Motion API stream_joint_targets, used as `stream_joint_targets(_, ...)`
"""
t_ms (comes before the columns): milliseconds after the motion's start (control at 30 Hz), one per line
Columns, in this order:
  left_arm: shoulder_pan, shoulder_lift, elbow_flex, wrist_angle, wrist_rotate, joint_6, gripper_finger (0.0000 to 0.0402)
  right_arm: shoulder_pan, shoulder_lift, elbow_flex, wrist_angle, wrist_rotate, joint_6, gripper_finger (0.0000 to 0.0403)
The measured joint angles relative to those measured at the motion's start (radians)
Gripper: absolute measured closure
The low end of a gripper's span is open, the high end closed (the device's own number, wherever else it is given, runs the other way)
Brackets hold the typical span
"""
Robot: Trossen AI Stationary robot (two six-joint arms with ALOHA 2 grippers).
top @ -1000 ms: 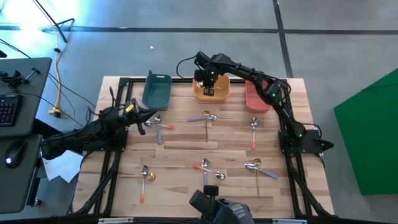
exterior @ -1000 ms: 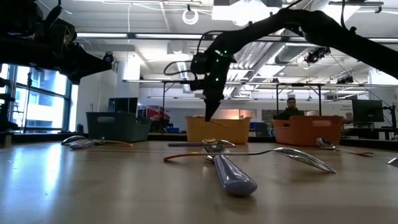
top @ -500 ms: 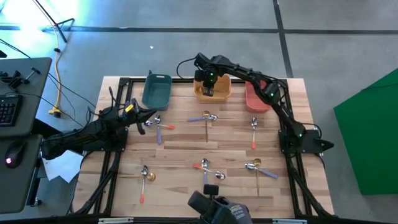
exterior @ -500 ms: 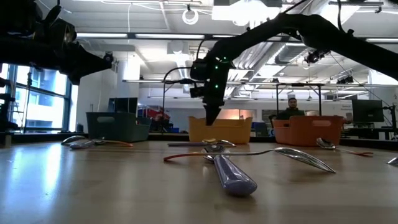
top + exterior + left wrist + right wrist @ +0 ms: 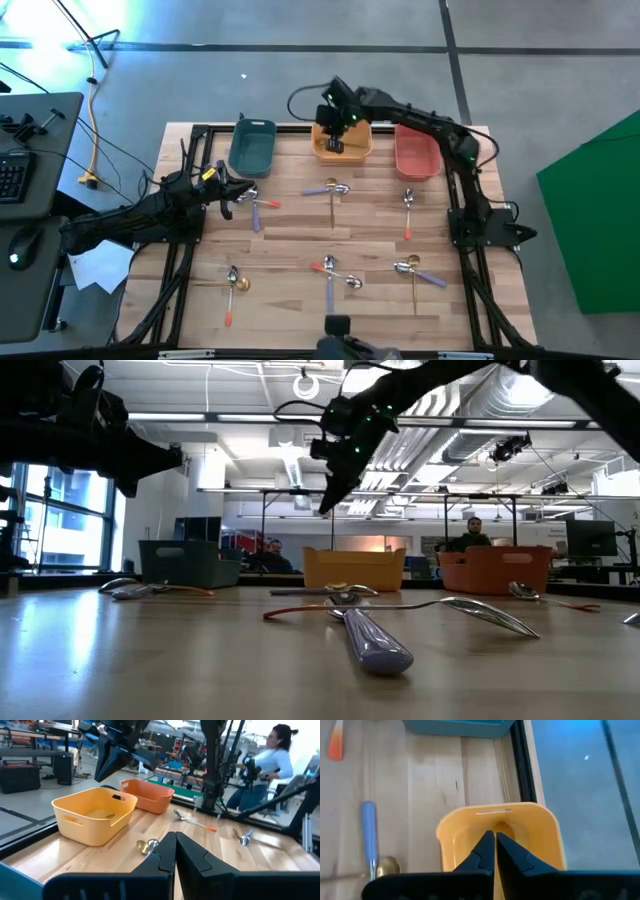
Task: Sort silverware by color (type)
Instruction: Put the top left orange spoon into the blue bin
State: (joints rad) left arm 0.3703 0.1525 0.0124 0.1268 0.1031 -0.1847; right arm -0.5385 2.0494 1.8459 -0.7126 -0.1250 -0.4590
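The silverware [image 5: 331, 190], slim spoons with shiny metal heads and red, blue-purple or gold handles, lies scattered on the pale wooden plank counter [image 5: 290, 235], all but one gold spoon, which lies inside the rectangular orange plastic bin [image 5: 341, 143]. Beside this bin stand a teal plastic bin [image 5: 251, 146] and a red plastic bin [image 5: 416, 155]. The teal and red bins look empty. The right pincer [image 5: 336, 120] hangs above the orange bin, fingers pressed together, holding nothing. The left pincer [image 5: 243, 193], also pressed together, waits near the teal bin.
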Motion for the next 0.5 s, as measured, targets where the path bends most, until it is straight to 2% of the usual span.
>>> stream_joint_targets(200, 0.0, 0.052, 0.0, 0.0, -0.007, 0.031, 0.0401, 0.028, -0.299, -0.55, 0.6, -0.024, 0.173, 0.0403)
stream_joint_targets(333, 0.0, 0.097, 0.004, 0.019, 0.035, 0.055, 0.0401, 0.055, -0.467, -0.862, 1.023, -0.023, 0.255, 0.0403)
stream_joint_targets(400, 0.0, 0.127, 0.029, 0.017, 0.044, 0.058, 0.0401, 0.06, -0.532, -0.981, 1.155, -0.033, 0.31, 0.0402)
stream_joint_targets(500, 0.0, 0.188, 0.084, 0.023, 0.045, 0.09, 0.0401, 0.056, -0.617, -1.116, 1.242, -0.04, 0.331, 0.0403)
